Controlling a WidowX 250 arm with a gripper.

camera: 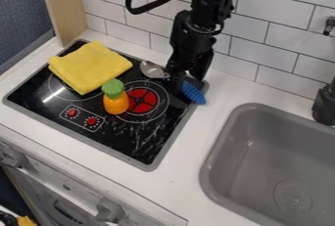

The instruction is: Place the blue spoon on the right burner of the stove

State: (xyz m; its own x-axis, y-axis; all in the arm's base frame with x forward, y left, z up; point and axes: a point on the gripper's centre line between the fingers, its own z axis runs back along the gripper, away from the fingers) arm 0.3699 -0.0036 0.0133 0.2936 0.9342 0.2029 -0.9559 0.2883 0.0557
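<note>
The black gripper (181, 77) hangs down over the back right corner of the stove (147, 149). It covers the middle of the spoon. To its left the spoon's silver bowl (153, 70) shows, and to its right the blue handle (194, 93) lies across the stove's right edge. The right burner (141, 101), with red segments inside white rings, is in front and to the left of the gripper.
An orange and green toy bottle (116, 101) stands at the right burner's left side. A folded yellow cloth (90, 67) covers part of the left burner. The grey sink (252, 154) is at the right, with a tiled wall behind the counter.
</note>
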